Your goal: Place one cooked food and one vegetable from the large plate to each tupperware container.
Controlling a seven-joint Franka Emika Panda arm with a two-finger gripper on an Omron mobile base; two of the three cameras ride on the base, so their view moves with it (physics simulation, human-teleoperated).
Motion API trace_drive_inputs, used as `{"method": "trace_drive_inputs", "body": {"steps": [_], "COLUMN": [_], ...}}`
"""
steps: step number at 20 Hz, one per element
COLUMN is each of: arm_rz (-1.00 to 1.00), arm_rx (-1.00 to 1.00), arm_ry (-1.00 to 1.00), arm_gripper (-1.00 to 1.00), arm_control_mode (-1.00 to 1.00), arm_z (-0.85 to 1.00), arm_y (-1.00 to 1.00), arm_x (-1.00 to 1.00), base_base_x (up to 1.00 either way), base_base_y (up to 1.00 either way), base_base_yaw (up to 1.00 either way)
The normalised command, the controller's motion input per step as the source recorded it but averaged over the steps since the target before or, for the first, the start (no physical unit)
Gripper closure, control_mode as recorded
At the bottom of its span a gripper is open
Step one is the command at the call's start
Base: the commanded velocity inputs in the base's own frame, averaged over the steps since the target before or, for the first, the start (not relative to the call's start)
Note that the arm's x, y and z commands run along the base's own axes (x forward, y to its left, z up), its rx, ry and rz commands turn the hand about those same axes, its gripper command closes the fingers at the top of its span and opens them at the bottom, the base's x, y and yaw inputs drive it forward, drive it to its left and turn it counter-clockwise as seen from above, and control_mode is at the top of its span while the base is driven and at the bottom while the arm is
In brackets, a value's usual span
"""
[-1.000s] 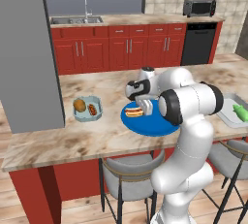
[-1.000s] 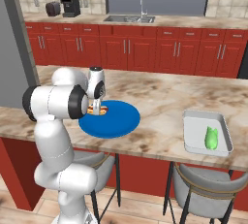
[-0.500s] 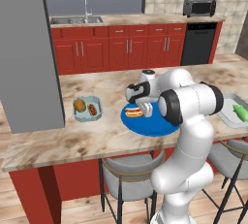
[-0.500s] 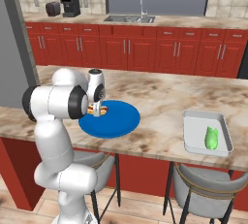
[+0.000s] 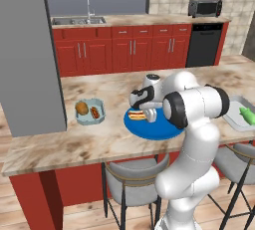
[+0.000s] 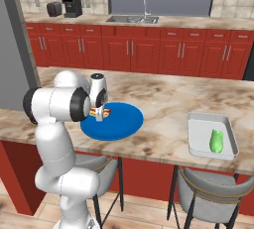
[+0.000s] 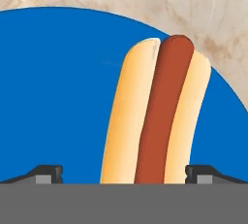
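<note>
The large plate is flat, round and bright blue, and lies on the marble counter. A hot dog in a bun lies on its left part. My gripper is down over the hot dog and open, one dark fingertip on each side of the bun, not closed on it. The small tupperware container holds a round brown food and a reddish piece. The larger tray-like container holds a green vegetable.
A grey pillar stands at the counter's left end. Stools sit under the near edge. Red cabinets, a sink, a coffee machine and a toaster oven line the far wall.
My hand has come down toward the plate, bringing the open fingers around the hot dog. The food and containers have not moved.
</note>
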Motion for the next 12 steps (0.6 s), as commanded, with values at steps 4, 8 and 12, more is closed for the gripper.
{"method": "trace_drive_inputs", "body": {"steps": [4, 8, 12], "arm_rz": [0.0, 0.0, 0.0], "arm_rx": [0.01, 0.0, 0.0], "arm_ry": [0.0, 0.0, 0.0], "arm_gripper": [1.0, 1.0, 1.0], "arm_control_mode": [-1.0, -1.0, -1.0], "arm_z": [-0.08, -0.03, 0.0], "arm_y": [0.0, 0.0, 0.01], "arm_x": [0.0, 0.0, 0.0], "base_base_x": [0.0, 0.0, 0.0], "base_base_y": [0.0, 0.0, 0.0], "base_base_yaw": [0.0, 0.0, 0.0]}}
